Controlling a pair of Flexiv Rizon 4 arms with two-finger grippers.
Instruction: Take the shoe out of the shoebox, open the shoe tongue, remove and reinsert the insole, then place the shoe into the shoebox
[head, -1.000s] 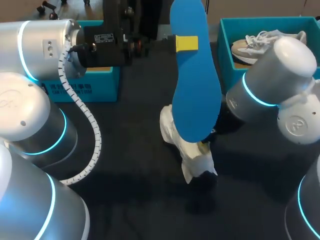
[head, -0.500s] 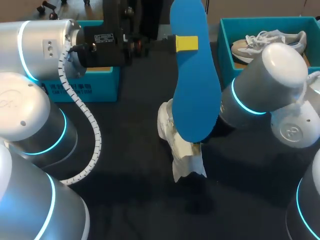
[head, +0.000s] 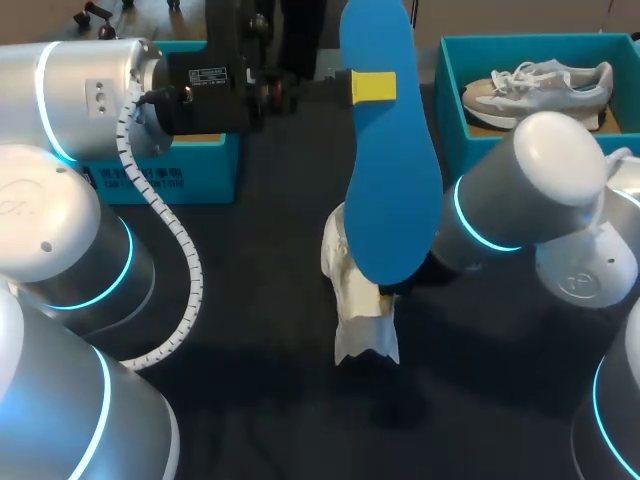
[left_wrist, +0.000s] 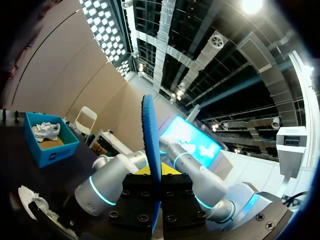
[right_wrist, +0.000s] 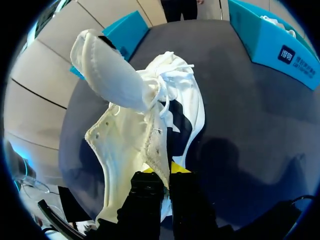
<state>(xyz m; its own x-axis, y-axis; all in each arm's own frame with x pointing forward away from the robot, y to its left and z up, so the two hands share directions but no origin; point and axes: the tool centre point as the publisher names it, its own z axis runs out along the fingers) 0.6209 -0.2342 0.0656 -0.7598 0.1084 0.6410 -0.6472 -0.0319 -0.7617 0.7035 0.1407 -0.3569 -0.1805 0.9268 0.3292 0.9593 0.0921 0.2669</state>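
Shoe (head: 358, 300), white, pinched at its side by right gripper (right_wrist: 164, 170); left gripper (head: 373, 88) clamps blue insole (head: 390, 170).

You've got a dark, matte desk (head: 250, 300) under everything, its cover a plain charcoal with no pattern. Soft, blurred shadows lie across its near half, and from the right wrist view it shows the same even grey.

Robotics lab workbench, silver left arm (head: 90, 90) and right arm (head: 530, 180) with glowing blue rings, dark table (head: 250, 300), teal shoebox (head: 452, 110)
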